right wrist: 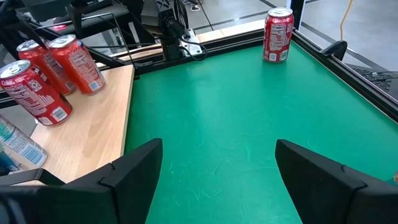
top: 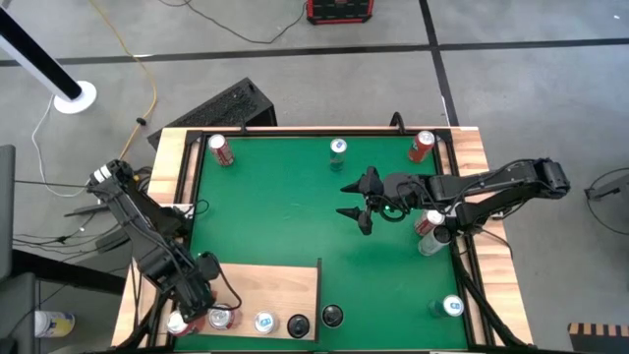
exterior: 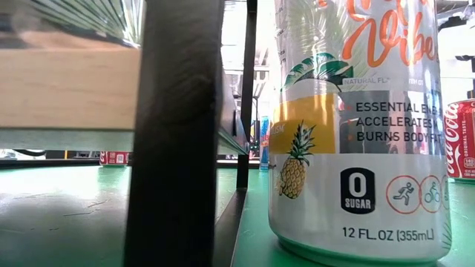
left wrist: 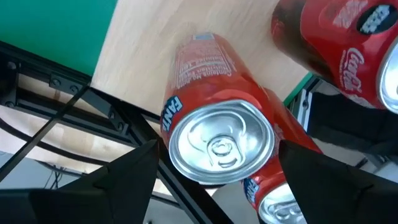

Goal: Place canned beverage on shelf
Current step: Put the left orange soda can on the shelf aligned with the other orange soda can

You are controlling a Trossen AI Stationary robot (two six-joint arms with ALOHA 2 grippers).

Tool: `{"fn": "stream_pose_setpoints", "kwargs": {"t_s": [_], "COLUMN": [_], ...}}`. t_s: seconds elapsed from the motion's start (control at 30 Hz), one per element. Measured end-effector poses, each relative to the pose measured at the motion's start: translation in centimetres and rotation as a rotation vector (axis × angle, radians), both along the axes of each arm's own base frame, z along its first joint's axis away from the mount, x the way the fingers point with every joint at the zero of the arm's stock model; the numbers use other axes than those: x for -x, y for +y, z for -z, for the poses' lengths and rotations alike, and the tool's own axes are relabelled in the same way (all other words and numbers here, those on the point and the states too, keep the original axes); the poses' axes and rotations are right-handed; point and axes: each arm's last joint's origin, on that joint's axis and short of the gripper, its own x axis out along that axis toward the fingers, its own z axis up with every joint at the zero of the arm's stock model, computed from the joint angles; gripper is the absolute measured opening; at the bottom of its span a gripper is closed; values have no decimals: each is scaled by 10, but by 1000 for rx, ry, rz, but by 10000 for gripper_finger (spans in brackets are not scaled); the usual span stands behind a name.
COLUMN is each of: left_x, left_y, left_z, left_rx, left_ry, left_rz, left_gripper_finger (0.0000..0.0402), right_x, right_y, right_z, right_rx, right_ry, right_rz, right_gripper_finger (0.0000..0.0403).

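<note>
**Orange can at the shelf's left near corner, left fingers apart around it**

My left gripper (top: 197, 307) is at the left near corner of the shelf (top: 275, 285). In the left wrist view my fingers (left wrist: 130, 174) stand apart, one on each side of the orange can (left wrist: 211, 137), with a gap showing on both sides; I am not clamped on it. My right gripper (top: 362, 202) hovers over the middle of the green mat (top: 285, 206), fingers spread wide, holding nothing.

**Position of the can**
The orange can appears to stand on the shelf board near its left edge. A red cola can (left wrist: 348, 43) is just beside it, and another can top (left wrist: 277, 208) shows close below it in the same view.

**Axis and heading**
The long axis runs straight away from my wrist camera. The lid and pull tab face the camera, and the base points at the wood. I judge it upright, though contact of base and board is hidden.

**Hazards**
- Withdrawing on a slant could let a finger clip the rim and tip the can.
- The can sits near the board's edge; a sideways nudge could push it off.
- The neighbouring cans are close; a swinging finger could knock them over.
</note>
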Motion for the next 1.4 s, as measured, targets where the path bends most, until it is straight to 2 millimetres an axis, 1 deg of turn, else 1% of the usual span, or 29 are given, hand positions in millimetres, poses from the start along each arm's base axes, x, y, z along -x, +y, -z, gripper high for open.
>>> {"fn": "stream_pose_setpoints", "kwargs": {"t_s": [0.23, 0.3, 0.4, 0.47, 0.6, 0.67, 0.73, 0.83, 0.93, 1.03, 1.17, 1.2, 1.3, 1.4], "left_x": [-7, -7, -8, -6, -6, -8, -13, -18, -19, -19, -24, -24, -24, -22], "left_y": [6, 10, 15, 20, 28, 28, 25, 22, 24, 24, 17, 16, 14, 15], "left_z": [-1, -4, -16, -27, -46, -48, -44, -31, -21, -15, -6, -3, 7, 16], "left_rx": [51, 60, 43, -8, -144, -174, -178, -224, -269, -280, -195, -174, -124, -111], "left_ry": [21, 16, -4, -23, -167, -234, -297, -324, -318, -315, -346, -346, -313, -272], "left_rz": [40, 53, 79, 87, 122, 169, 241, 331, 363, 390, 446, 458, 484, 484], "left_gripper_finger": [315, 315, 315, 315, 315, 314, 304, 270, 213, 136, 26, 14, 7, 2], "right_x": [0, 0, 0, 0, 0, 0, 0, 0, 0, 0, 0, 0, 0, 0], "right_y": [0, 0, 0, 0, 0, 0, 0, 0, 0, 0, 0, 0, 0, 0], "right_z": [0, 0, 0, 0, 0, 0, 0, 0, 0, 0, 0, 0, 0, 0], "right_rx": [0, 0, 0, 0, 10, 11, 11, 11, 13, 14, 14, 14, 13, 13], "right_ry": [0, 0, 1, 0, 2, 2, 2, 3, 5, 6, 6, 6, 6, 6], "right_rz": [0, 0, 0, 0, -4, -4, -4, -4, -5, -5, -5, -5, -5, -5], "right_gripper_finger": [335, 335, 335, 335, 335, 335, 335, 335, 335, 335, 335, 335, 335, 335]}}
